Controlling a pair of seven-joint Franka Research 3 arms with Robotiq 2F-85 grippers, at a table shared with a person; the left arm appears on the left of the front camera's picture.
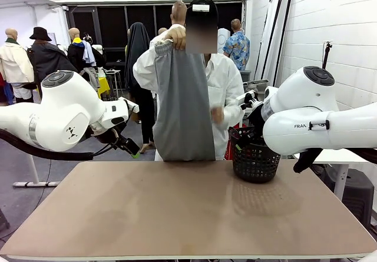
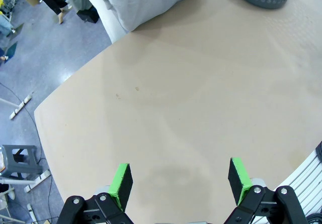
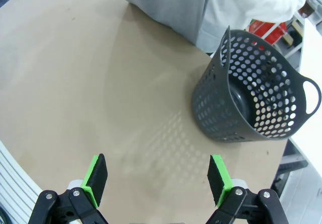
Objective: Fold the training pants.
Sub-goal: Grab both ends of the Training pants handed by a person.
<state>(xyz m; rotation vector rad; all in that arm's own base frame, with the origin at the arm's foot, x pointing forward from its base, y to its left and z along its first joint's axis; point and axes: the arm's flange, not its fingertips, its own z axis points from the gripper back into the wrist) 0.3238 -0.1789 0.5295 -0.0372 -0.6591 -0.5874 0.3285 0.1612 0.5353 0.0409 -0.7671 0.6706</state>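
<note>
While person's hand [image 1: 175, 36] held training pants [image 1: 184, 106] hanging just left of basket [image 1: 254, 156], folding had not begun. Left end effector [image 2: 179, 176], right end effector [image 3: 157, 173]: wide open, empty. Next likely needed pants flat on worktop [image 1: 177, 215].

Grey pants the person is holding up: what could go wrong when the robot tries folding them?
The training pants hang from the person's hand at the far edge of the table; laid down carelessly, they might bunch or slide off. The black basket stands beside them, so cloth or the open right end effector could catch it. The open left end effector may meet the person's hands when reaching.
</note>
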